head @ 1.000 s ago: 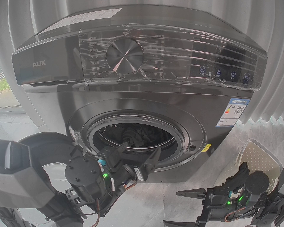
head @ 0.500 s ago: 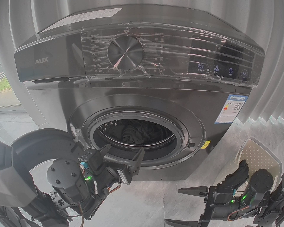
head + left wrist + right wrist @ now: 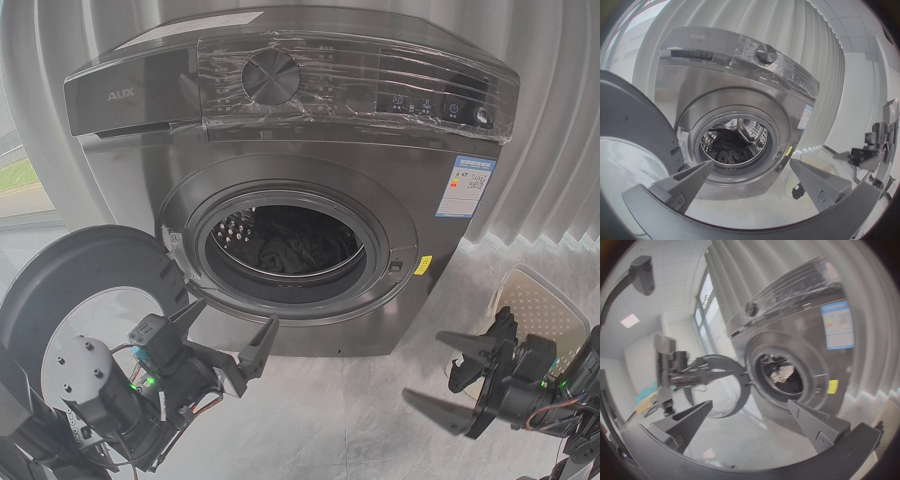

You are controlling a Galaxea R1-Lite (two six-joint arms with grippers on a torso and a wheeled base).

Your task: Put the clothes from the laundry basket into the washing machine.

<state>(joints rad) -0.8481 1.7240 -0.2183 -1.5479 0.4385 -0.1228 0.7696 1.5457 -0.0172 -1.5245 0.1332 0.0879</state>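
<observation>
Black left gripper (image 3: 237,312) gapes wide and empty before the open grey steel washing machine (image 3: 300,169). Black right gripper (image 3: 425,365), equally wide and empty, hangs near the white perforated laundry basket (image 3: 547,300).

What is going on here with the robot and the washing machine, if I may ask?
The robot is loading laundry. The grey front-loading washing machine stands with its round door swung open, and dark clothes lie in the drum. The left gripper hangs open and empty in front of the opening. The right gripper, also open and empty, is beside the white perforated plastic laundry basket, where one dark garment lies at the rim.
</observation>
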